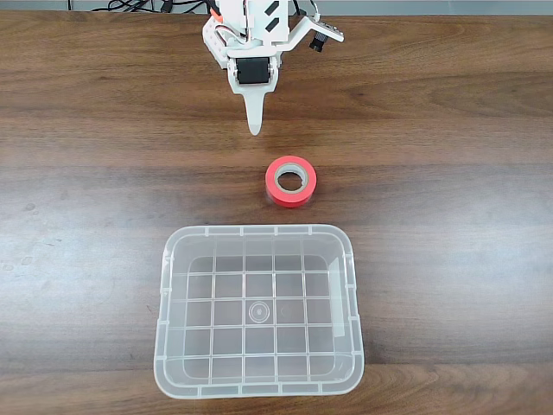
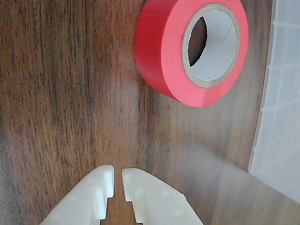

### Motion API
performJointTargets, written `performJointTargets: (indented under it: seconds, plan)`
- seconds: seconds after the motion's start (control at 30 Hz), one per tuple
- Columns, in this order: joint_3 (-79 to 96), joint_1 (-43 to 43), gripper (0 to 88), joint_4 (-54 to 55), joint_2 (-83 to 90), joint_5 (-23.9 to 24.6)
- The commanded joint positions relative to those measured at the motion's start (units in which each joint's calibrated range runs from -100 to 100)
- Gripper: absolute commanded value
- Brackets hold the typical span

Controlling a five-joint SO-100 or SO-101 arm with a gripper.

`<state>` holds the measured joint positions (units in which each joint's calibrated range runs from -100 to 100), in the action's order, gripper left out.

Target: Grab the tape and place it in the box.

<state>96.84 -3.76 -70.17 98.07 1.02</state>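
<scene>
Wrist view: tape [image 2: 164, 51] ahead of near-closed gripper [image 2: 118, 177].

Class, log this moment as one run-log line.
gripper: shut, empty | tape: on table, untouched | box: empty | grab: not begun

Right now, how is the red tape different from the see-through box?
The tape is bright red-orange and solid in colour; the box is clear plastic with a grid on its bottom. The tape is a small round ring; the box is a much bigger rectangle with rounded corners. The tape lies nearer the gripper; the box sits farther off. Both rest flat on the wooden table, apart from each other.
</scene>
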Motion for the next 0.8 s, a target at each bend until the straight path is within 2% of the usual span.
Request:
performJointTargets:
  seconds: [0.0,0.77]
  plan:
    - [-0.9,0.2,1.3,-0.1,0.7,-0.1]
    - [-0.9,-0.3,1.3,-0.1,0.7,-0.1]
